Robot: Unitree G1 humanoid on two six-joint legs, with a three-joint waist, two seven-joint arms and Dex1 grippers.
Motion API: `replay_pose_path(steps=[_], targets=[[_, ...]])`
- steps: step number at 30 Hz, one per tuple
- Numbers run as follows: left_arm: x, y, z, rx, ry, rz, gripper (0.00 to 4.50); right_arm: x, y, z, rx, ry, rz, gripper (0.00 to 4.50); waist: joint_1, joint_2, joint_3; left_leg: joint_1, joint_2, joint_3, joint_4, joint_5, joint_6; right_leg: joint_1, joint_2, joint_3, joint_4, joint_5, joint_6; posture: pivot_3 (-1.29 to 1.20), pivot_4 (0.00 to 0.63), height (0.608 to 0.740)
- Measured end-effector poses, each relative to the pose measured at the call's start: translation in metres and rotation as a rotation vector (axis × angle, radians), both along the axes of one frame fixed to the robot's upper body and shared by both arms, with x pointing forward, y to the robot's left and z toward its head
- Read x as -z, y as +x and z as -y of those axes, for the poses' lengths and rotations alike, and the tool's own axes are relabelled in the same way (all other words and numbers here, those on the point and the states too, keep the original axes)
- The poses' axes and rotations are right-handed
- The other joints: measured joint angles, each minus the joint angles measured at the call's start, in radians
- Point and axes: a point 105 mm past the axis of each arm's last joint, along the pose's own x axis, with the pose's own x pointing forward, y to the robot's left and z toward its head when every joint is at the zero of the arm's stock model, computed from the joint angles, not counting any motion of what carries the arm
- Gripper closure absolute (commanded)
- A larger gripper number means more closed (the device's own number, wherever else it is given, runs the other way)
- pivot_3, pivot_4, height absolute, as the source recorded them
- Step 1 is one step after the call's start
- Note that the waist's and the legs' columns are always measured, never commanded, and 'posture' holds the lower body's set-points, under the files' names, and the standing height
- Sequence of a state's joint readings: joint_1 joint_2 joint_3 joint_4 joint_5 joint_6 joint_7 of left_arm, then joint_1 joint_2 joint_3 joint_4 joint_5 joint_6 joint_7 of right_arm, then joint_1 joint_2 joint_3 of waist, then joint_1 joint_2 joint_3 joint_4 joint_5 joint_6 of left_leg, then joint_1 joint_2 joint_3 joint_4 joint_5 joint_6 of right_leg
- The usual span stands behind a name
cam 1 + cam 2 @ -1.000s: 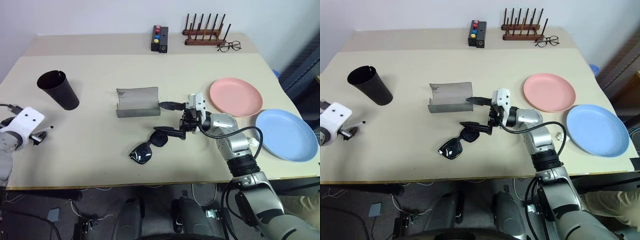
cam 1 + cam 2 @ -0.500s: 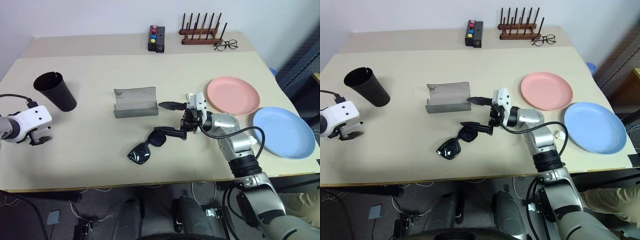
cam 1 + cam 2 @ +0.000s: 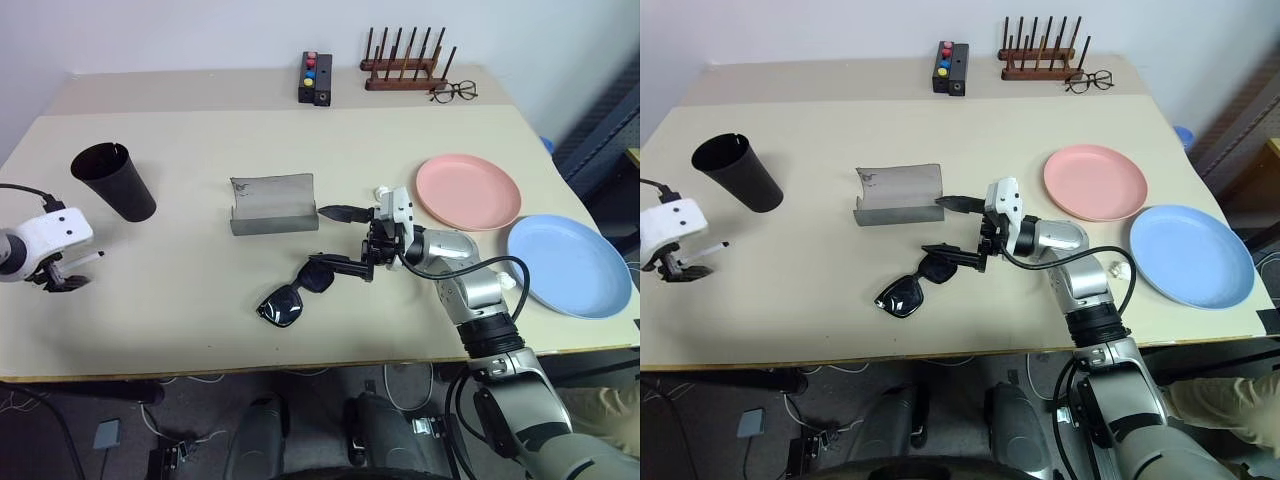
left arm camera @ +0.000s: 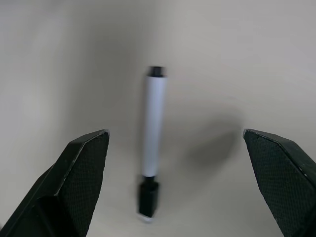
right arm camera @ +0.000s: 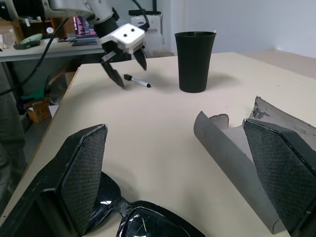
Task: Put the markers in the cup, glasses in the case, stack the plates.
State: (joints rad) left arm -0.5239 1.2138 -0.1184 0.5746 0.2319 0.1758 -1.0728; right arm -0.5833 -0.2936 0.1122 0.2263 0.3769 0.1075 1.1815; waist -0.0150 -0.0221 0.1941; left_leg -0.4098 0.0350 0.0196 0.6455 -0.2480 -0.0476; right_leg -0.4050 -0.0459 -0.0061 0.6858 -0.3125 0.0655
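Left end effector [image 3: 62, 279] hangs over the left edge of the worktop [image 3: 200, 300] with its fingers spread wide, pointing down at the white marker [image 4: 152, 148], which lies flat on the worktop between the two fingers and touches neither. Right end effector [image 3: 338, 238] reaches in level toward the left, jaws wide and holding nothing; its lower finger is over the end of the black sunglasses [image 3: 297, 290], which lie on the worktop in front of the grey case [image 3: 274, 204]. I cannot tell whether that finger touches the frame. The case stands open near the middle of the worktop. The black cup [image 3: 114, 180] stands upright at the far left, behind the left end effector and apart from it. The pink plate [image 3: 469, 191] and the blue plate [image 3: 569, 266] lie side by side on the right, unstacked, the blue one nearer the edge
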Motion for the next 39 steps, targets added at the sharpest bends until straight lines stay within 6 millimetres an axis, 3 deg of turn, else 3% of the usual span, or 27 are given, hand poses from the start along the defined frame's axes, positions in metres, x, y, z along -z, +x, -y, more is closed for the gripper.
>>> replay_pose_path(steps=[4,10,19,26,36,39], targets=[[0.006,0.007,-0.003,0.046,0.125,-0.013,0.05,0.001,-0.001,0.000,0.000,0.000,-0.005,0.00,0.001,0.000,0.000,0.000,0.000,0.000,0.001,0.000,0.000,0.000,0.000,0.000,0.001,0.000,0.000,0.00,0.150,0.740],[0.001,0.008,-0.016,-0.056,0.108,0.045,0.05,0.003,-0.004,0.000,0.005,0.000,-0.014,0.00,-0.001,0.000,0.000,0.000,0.000,0.001,0.001,0.000,0.001,0.000,0.000,0.001,0.001,0.000,0.000,0.00,0.150,0.740],[0.007,-0.011,-0.030,-0.246,-0.001,0.116,0.05,0.003,-0.003,-0.001,0.007,0.005,-0.015,0.00,-0.002,0.000,0.000,0.000,0.004,0.002,0.002,0.000,0.001,0.000,0.000,0.001,0.002,0.000,0.000,0.00,0.150,0.740],[0.000,-0.013,-0.035,-0.374,-0.050,0.231,0.05,0.001,-0.003,-0.005,-0.015,0.014,-0.012,0.00,0.001,-0.001,-0.001,0.000,0.004,0.002,0.003,0.000,0.001,0.000,0.000,0.001,0.002,0.000,0.000,0.00,0.150,0.740],[-0.025,-0.013,-0.058,-0.534,0.012,0.429,0.05,0.000,-0.002,-0.007,-0.025,0.019,-0.012,0.00,-0.002,-0.001,-0.001,0.000,0.004,0.002,0.002,0.000,0.001,-0.001,0.000,0.001,0.002,0.000,0.000,0.00,0.150,0.740],[-0.023,-0.018,-0.061,-0.563,0.045,0.434,0.05,0.000,-0.002,-0.007,-0.024,0.019,-0.011,0.00,-0.002,-0.001,-0.001,0.000,0.004,0.002,0.002,-0.001,0.001,-0.001,-0.001,0.001,0.002,0.000,0.000,0.00,0.150,0.740]])
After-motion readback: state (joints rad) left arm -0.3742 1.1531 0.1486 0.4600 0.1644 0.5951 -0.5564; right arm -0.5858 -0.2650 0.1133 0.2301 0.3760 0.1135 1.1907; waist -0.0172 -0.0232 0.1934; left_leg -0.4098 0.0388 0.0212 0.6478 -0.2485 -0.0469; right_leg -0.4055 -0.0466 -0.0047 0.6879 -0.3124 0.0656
